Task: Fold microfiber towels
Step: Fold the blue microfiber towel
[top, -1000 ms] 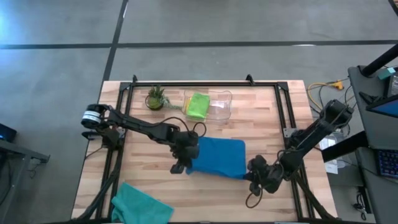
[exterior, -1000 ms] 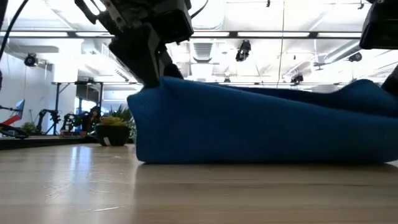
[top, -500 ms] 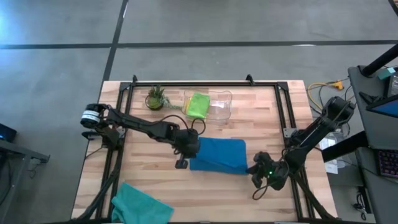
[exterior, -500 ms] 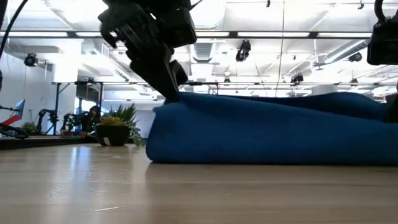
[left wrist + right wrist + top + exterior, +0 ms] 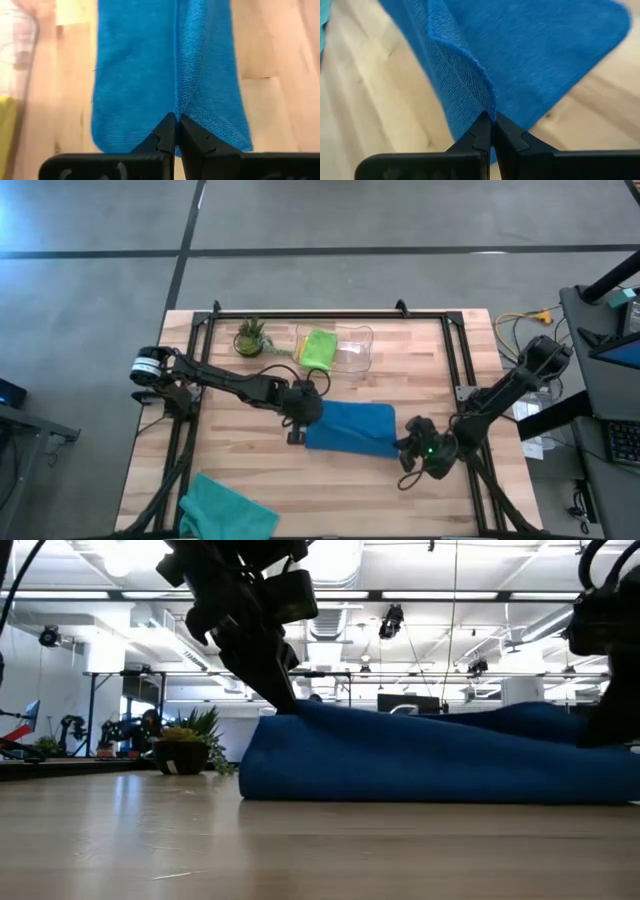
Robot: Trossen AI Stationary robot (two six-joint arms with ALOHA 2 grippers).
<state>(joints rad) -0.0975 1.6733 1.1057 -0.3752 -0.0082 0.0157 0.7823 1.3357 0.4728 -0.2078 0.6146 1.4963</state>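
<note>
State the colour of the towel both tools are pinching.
Plain bright blue towel; the left wrist view shows it best.

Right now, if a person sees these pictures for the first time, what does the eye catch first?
First, the blue towel at the middle of the table, pinched at opposite ends by the left gripper and the right gripper, both shut on its edge. Next, the lime green towel in the clear bin at the far edge, and the teal towel at the near left corner.
</note>
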